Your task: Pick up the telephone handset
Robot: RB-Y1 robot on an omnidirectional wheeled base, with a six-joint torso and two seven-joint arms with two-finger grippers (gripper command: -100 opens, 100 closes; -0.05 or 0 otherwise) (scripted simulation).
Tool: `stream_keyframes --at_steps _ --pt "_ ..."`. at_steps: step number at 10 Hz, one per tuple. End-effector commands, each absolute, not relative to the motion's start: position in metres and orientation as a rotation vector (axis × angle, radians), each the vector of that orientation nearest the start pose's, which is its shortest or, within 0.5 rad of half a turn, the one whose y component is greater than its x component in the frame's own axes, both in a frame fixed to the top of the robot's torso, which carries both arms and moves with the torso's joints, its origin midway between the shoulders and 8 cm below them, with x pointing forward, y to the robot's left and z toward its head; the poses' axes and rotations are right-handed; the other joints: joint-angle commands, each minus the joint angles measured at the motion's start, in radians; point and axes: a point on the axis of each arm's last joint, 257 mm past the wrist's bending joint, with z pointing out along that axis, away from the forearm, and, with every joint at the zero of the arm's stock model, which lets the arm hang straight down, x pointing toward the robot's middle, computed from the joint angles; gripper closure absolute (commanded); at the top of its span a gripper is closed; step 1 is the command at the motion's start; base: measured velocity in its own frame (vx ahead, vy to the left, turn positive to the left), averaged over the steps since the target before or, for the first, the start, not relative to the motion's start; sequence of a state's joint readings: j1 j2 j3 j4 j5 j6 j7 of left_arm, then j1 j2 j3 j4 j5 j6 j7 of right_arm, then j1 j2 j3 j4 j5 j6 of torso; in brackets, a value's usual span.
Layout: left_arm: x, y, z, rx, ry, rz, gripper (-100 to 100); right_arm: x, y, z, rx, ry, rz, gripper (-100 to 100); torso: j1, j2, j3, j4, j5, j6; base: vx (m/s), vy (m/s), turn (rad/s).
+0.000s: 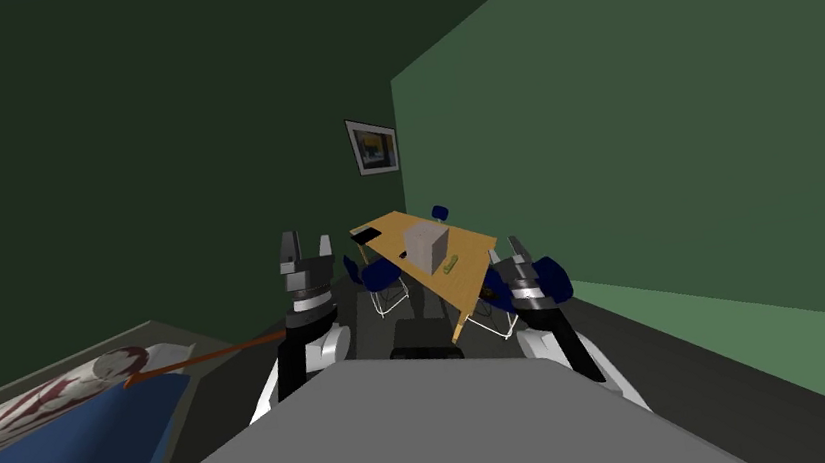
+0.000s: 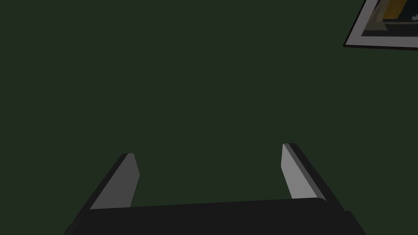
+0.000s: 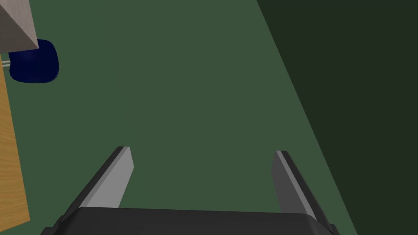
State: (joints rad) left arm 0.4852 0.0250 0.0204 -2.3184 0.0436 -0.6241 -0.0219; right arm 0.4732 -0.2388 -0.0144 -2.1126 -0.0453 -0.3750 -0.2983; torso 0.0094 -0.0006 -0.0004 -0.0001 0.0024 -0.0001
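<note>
Head view: the orange counter [image 1: 468,246] stands ahead across open dark floor [image 1: 682,367], with blue chairs [image 1: 376,274] tucked along its edges. The telephone handset [image 1: 365,236], a small green shape, lies toward its near end, well apart from both hands. The left hand [image 1: 305,244] and right hand [image 1: 516,251] hover with fingers spread wide, holding nothing. A bed [image 1: 75,432] borders my left.

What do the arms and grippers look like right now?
Left gripper and right gripper match: a dark box carrying two thin, light grey, blade-like fingers with dark outer edges. Below each box sits a pale grey band, then a black forearm with white casing. No cables or markings visible.
</note>
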Motion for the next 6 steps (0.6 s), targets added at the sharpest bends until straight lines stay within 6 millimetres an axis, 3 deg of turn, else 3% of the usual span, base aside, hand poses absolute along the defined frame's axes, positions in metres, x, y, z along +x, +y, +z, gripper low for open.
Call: stream_keyframes --at_steps 1,2,3,4,5,6 --pt "0.311 0.280 0.068 -0.513 0.486 -1.332 0 0.394 -0.292 -0.074 0.923 0.872 1.500 -100 0.000 0.000 0.000 0.000 0.000 0.000 0.004 0.068 -0.003" --pt "0.311 0.280 0.068 -0.513 0.486 -1.332 0 0.402 -0.304 -0.104 1.038 0.896 1.502 -100 -0.004 0.000 0.000 0.000 -0.001 0.000 0.021 0.119 0.015" --pt "0.311 0.280 0.068 -0.513 0.486 -1.332 0 0.402 -0.304 -0.104 1.052 0.887 1.522 -100 -0.002 -0.001 0.000 0.000 -0.001 0.000 0.032 0.137 -0.007" --pt "0.311 0.280 0.068 -0.513 0.486 -1.332 0 0.407 -0.315 -0.134 1.165 0.904 1.513 -100 -0.001 -0.002 -0.001 0.000 0.000 0.000 0.020 0.202 0.015" --pt "0.311 0.280 0.068 -0.513 0.486 -1.332 0 0.408 -0.315 -0.135 1.187 0.890 1.537 -100 0.003 -0.001 -0.001 0.000 0.000 0.000 0.023 0.176 -0.009" --pt "0.311 0.280 0.068 -0.513 0.486 -1.332 0 0.411 -0.326 -0.167 1.307 0.898 1.524 -100 0.002 -0.001 -0.001 0.000 0.001 0.000 0.028 0.170 0.021"
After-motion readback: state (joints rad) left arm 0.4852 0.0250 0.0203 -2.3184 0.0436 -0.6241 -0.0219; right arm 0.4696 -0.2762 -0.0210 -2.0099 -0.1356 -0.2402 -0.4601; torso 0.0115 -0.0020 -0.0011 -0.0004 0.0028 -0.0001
